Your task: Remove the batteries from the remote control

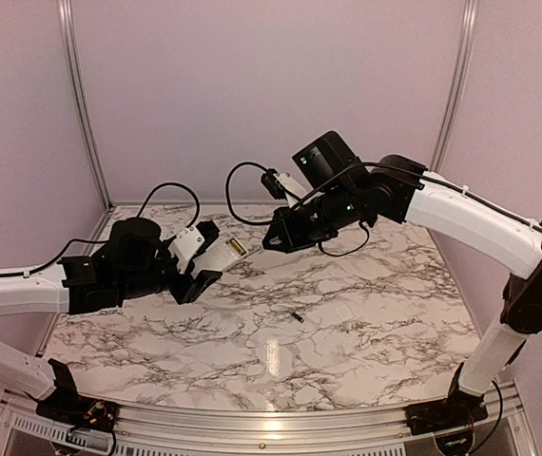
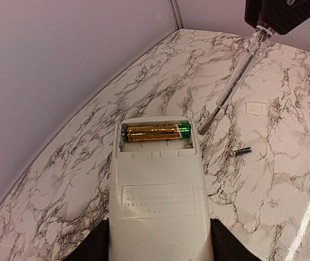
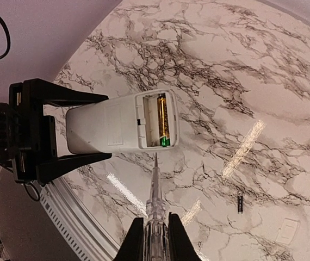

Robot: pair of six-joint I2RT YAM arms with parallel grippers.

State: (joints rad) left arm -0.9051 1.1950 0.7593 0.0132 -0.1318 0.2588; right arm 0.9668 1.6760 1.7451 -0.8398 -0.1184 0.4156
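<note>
Snugly, a gold cylindrical battery [image 2: 152, 132] fills the white remote [image 2: 157, 201].

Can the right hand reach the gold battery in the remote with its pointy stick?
Probably yes: the remote is open, the battery lies bare, and the clear stick in the right hand points at it, nothing between.

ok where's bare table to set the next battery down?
Free: near table between loose battery and near edge, through near-right corner. Crowded: back-left, where left tool holds remote control and right tool aims a probe in. Cover plate lies beyond the battery.
</note>
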